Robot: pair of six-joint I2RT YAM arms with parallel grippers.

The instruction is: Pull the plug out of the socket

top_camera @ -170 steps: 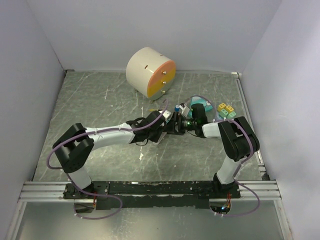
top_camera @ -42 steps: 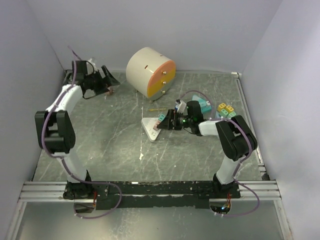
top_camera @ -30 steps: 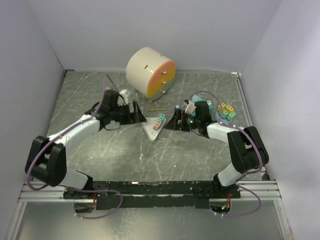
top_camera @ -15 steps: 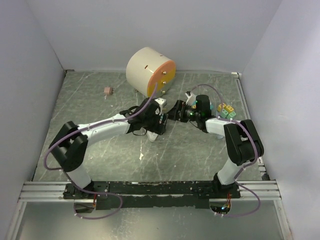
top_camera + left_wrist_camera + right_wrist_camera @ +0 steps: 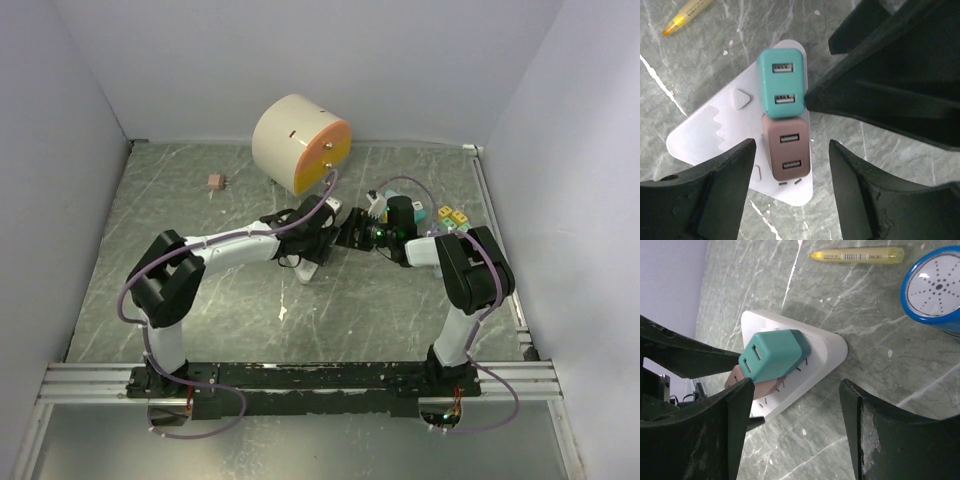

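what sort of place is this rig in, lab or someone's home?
Most likely a lab test cell, not a home: plain white walls box in a scuffed grey table, an aluminium mounting rail runs along the near edge, and the props are a triangular socket holding a teal plug and a brown plug.

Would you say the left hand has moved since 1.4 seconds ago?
Yes: the left hand swung from left of the cream drum to the socket in front of it.
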